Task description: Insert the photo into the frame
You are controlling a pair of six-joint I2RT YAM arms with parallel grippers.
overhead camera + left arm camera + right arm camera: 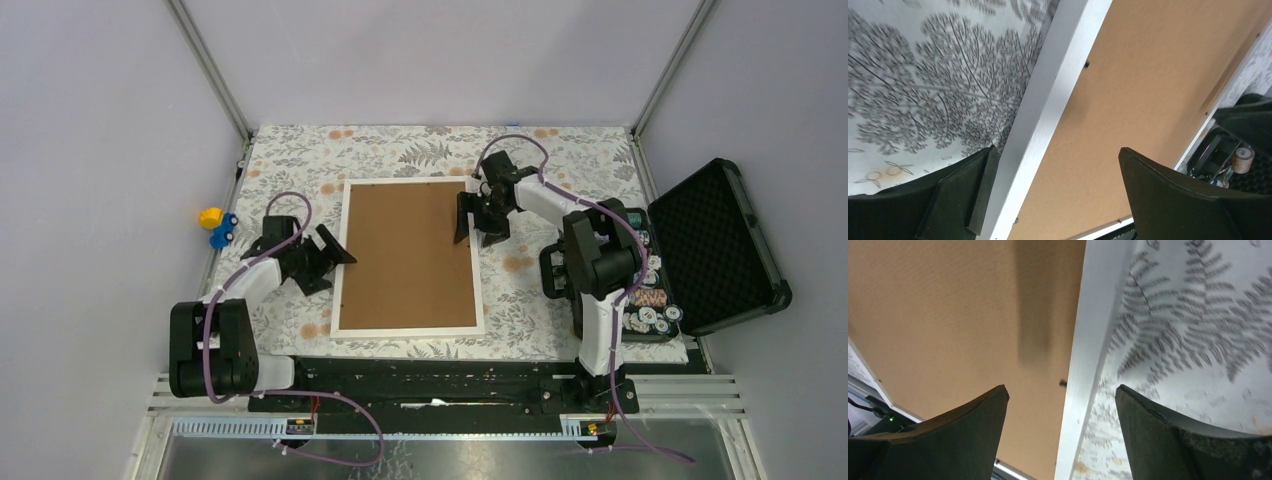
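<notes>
The left pincer [327, 263] [1058, 200] stands wide, one finger over the leaf-patterned cloth and the other over brown board, with the frame's left rail running between them; nothing is gripped. The right pincer [478, 226] [1060, 440] also stands spread with nothing in it. It straddles the frame's right rail near the middle of its length, one finger above the board and one above the cloth. The frame [410, 330] [1048, 100] [1088, 340] lies flat in the middle of the surface [560, 160], long sides running away from the arms. A plain brown backing board [408, 255] [1148, 100] [948, 315] fills its whole opening. The photo does not show in any view, and whether it lies under the board cannot be told. At the right edge of the surface sits an open black case [715, 240] with a foam-lined lid, and small rolls [652, 300] sit in its lower half beside the right arm. By the left edge, near the wall, sits a small yellow and blue toy [216, 226].
</notes>
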